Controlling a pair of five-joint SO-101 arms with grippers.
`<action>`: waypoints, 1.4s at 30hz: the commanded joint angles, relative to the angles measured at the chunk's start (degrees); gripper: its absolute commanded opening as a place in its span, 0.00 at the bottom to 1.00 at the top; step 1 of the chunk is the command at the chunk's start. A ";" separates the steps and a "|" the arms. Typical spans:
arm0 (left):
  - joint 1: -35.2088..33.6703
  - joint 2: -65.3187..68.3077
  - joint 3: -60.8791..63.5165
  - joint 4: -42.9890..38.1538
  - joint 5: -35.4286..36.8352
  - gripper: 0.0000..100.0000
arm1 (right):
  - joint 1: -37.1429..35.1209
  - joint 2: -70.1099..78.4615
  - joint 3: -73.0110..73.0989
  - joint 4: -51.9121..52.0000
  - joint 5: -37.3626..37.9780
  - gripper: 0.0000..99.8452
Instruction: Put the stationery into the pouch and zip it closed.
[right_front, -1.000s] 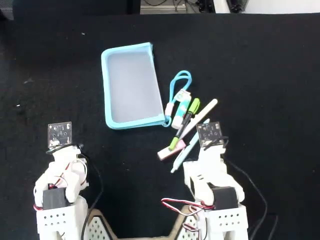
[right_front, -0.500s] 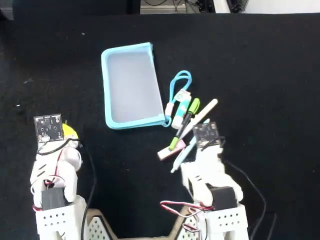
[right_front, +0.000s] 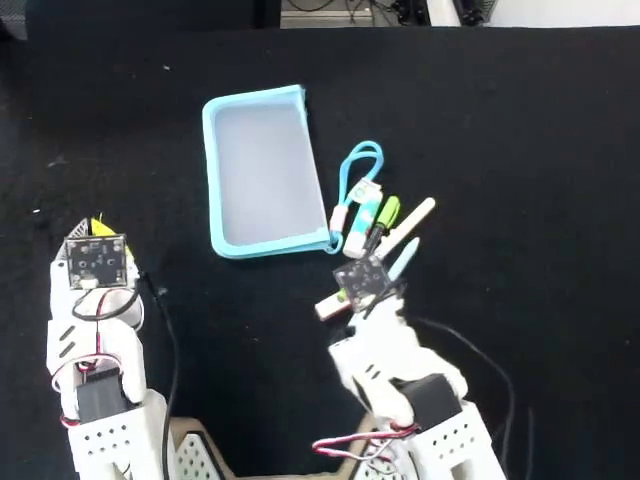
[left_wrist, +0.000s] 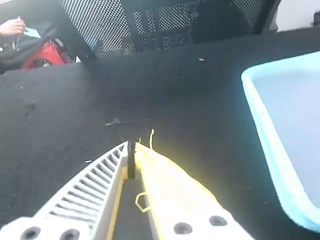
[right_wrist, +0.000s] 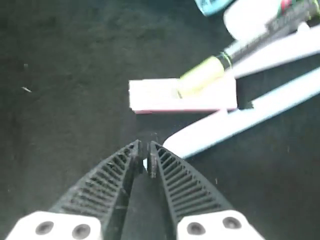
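A light blue pouch with a translucent face lies flat at the table's middle, and its edge also shows in the left wrist view. Just right of it sits a pile of stationery: a green highlighter, a white pen, a pale blue pen and a pink eraser. My right gripper is shut, empty, just short of the eraser and the blue pen. Left of the pouch, my left gripper is shut and empty over bare cloth.
A blue loop strap and a small white and green item lie beside the pouch's right edge. Black cloth covers the table. A mesh chair back stands beyond the far edge.
The left arm swung left and stretched forward, its yellow tip now showing. The right arm moved left, so that it now stands over the near end of the stationery pile.
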 joint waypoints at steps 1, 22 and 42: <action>-0.48 -0.44 1.01 -1.23 5.19 0.07 | -0.97 -3.65 0.04 -7.30 0.35 0.03; 3.74 -0.35 -8.84 6.24 11.43 0.15 | 22.86 -5.32 -19.56 -22.33 13.63 0.08; 4.18 -0.44 1.19 3.25 17.58 0.15 | 21.19 36.79 -56.04 -9.14 11.52 0.12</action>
